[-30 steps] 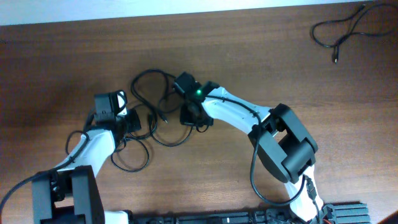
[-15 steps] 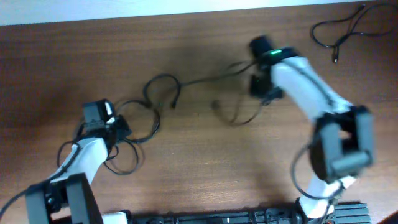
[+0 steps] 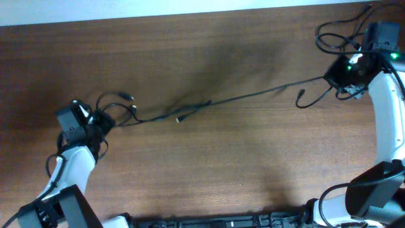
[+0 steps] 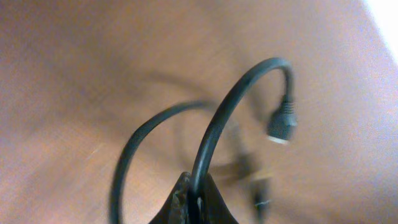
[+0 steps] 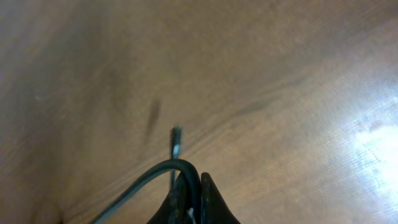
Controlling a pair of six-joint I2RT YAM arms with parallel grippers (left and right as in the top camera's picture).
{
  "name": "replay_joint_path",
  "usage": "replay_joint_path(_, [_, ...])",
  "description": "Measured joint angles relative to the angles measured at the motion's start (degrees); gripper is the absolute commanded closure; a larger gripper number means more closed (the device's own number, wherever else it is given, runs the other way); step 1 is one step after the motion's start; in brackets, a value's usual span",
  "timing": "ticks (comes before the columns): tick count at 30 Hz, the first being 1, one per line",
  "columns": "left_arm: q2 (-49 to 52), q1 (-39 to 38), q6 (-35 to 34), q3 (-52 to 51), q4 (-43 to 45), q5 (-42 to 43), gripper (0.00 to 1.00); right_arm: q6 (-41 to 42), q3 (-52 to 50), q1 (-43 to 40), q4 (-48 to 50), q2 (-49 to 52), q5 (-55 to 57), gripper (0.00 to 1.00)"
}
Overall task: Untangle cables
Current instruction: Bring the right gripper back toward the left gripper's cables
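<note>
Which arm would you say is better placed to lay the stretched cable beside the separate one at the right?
Right, probably: the right gripper is shut on the stretched cable close to the separate cable; the left gripper holds the loops far away.

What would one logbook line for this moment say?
left gripper: shut on cables | right gripper: shut on cables | cables: stretched taut between grippers | spare cable: far right corner

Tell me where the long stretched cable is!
Overhead, the stretched cable spans the table's middle, from the left gripper to the right gripper at far right.
</note>
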Motion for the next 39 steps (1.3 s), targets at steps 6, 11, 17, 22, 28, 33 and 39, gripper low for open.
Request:
replay_joint_path(6, [-0.2,-1.7,0.1,0.7,23.7,24.5,1.00,-1.8,0.0,13.6,2.0,0.7,1.5,0.46])
replay_joint_path(11, [-0.2,-9.6,-0.2,0.7,23.8,29.5,1.00,-2.7,0.0,20.8,2.4,5.2,1.2,0.46])
replay_joint_path(17, [-0.2,-14.1,-2.9,0.7,23.9,25.6,1.00,-9.6,0.0,27.0,6.6,9.4,-12.8,0.44])
replay_joint_path(22, [-0.2,-14.1,-10.7,0.7,26.4,22.0,1.00,-12.0,-0.1,35.3,11.0,11.6,-19.5,0.37])
replay_joint_path(28, [-0.2,-14.1,-18.5,0.7,25.5,19.5,1.00,-4.7,-0.1,44.6,19.7,16.9,-21.0,0.38])
replay_joint_path(33, [-0.2,-14.1,-32.3,0.7,21.2,11.5,1.00,2.0,-1.0,51.4,27.2,19.6,-19.8,0.38])
replay_joint_path(39, [-0.2,-14.1,-40.6,0.7,20.9,6.2,1.00,9.8,-9.2,58.8,47.7,19.6,-7.5,0.37])
